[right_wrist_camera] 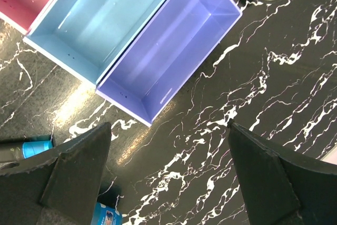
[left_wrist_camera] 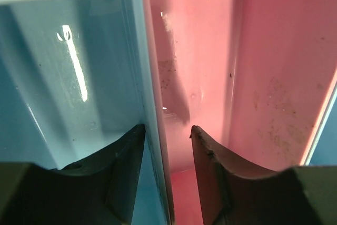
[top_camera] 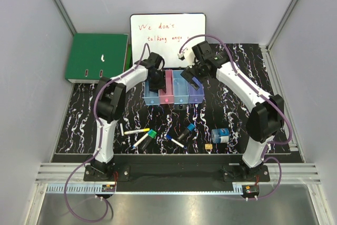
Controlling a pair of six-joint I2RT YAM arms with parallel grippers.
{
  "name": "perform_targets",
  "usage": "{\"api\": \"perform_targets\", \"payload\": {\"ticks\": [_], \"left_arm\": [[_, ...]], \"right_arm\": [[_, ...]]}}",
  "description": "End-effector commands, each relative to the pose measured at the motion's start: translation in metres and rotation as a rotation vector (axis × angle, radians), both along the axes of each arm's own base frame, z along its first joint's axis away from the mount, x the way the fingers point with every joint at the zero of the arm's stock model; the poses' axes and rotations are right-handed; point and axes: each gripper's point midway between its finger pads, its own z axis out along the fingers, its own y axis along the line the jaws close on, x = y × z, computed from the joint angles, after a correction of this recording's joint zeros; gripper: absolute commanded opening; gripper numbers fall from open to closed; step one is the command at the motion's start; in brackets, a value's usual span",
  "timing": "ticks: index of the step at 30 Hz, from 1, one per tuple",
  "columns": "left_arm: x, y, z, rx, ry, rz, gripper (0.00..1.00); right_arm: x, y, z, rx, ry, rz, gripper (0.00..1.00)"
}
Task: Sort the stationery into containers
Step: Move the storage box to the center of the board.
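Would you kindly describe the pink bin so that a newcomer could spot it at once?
Find the whiteboard at the back; a row of four bins stands just before it. The pink bin is second from the left, the only reddish one, between two light blue neighbours.

Top view looks down from high at 6 o'clock over whole counter (top_camera: 237,114); both wrist views point down close in, all three sharing the containers (top_camera: 181,90).
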Motion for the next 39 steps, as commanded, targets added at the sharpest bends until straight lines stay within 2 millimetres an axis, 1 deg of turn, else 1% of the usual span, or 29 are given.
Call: {"api": "perform_targets", "payload": {"ticks": [1,6,13,18,22,26,30,31,33,34,35,39], "left_arm": [[-0.047,-0.001,-0.031,0.036,0.196,-0.053,0.48],[-0.026,0.004,-0.010,0.051,0.109,-0.063,0.48],[-0.003,0.014,-0.006,0.117,0.031,-0.078,0.48],[0.010,0.017,0.006,0.133,-0.027,-0.066,0.48],[0.019,0.022,0.007,0.153,-0.055,-0.062,0.48],[0.028,0.023,-0.006,0.169,-0.053,-0.049,0.47],[0.040,0.026,-0.012,0.197,-0.074,-0.024,0.38],[0.042,0.028,-0.015,0.205,-0.072,-0.018,0.28],[0.045,0.029,-0.018,0.207,-0.072,-0.008,0.22],[0.046,0.030,-0.019,0.205,-0.069,-0.002,0.16],[0.046,0.029,-0.020,0.205,-0.067,-0.003,0.14],[0.053,0.031,-0.019,0.210,-0.082,0.001,0.14]], "right_arm": [[-0.001,0.003,0.017,0.027,-0.054,-0.001,1.00],[-0.002,0.003,0.017,0.030,-0.053,-0.001,1.00],[-0.003,0.003,0.018,0.035,-0.054,0.000,1.00],[-0.007,-0.001,0.016,0.022,-0.052,0.000,1.00],[-0.007,-0.001,0.016,0.024,-0.054,0.000,1.00],[-0.005,0.001,0.018,0.034,-0.057,-0.001,1.00],[-0.005,0.001,0.019,0.033,-0.060,-0.001,1.00],[-0.005,0.001,0.019,0.032,-0.060,-0.002,1.00],[-0.006,0.000,0.018,0.029,-0.058,-0.003,1.00],[-0.006,0.000,0.018,0.030,-0.058,-0.002,1.00],[-0.007,0.000,0.018,0.030,-0.058,-0.001,1.00],[-0.007,0.000,0.018,0.032,-0.057,-0.003,1.00]]}}
